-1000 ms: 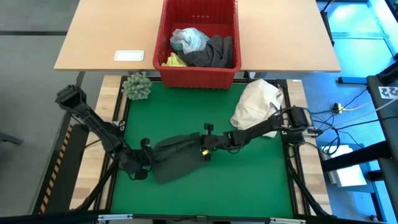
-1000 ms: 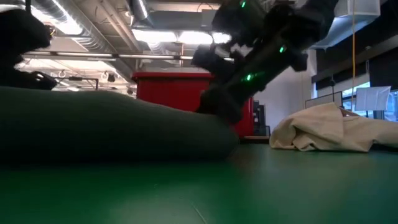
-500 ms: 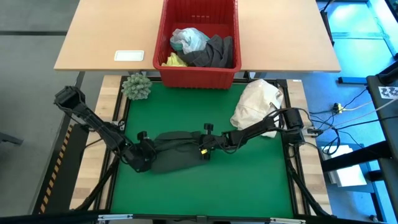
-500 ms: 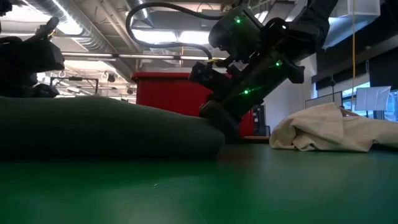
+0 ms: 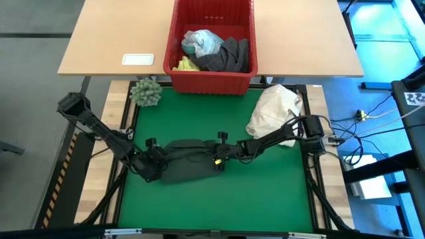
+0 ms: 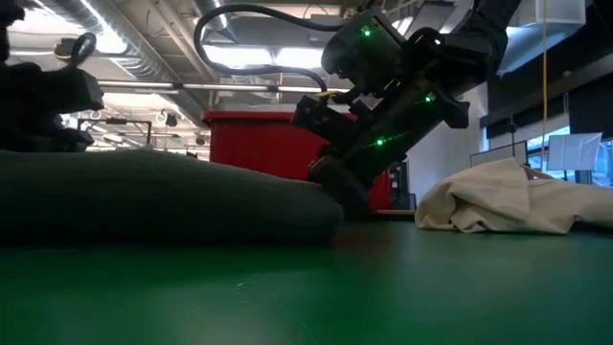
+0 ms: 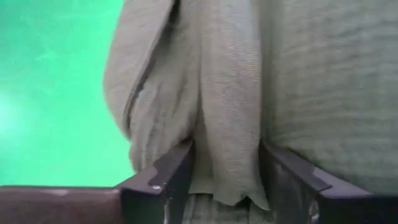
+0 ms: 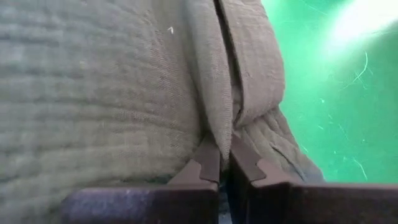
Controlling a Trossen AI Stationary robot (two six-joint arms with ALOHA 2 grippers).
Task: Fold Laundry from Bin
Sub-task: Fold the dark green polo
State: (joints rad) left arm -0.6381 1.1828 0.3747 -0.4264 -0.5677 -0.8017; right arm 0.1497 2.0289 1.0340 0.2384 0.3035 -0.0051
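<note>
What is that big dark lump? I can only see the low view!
Observer: It's a dark green-black garment lying folded on the green mat, seen from above.
Operator: Who's holding it?
Observer: The right gripper is pinched shut on a fold of it at its right end.
Operator: And the other arm?
Observer: The left gripper is at the garment's left end with its fingers apart, cloth lying loose between them.
Operator: Are more clothes left?
Observer: Yes, the red bin behind the mat holds grey, turquoise and yellow laundry.
</note>
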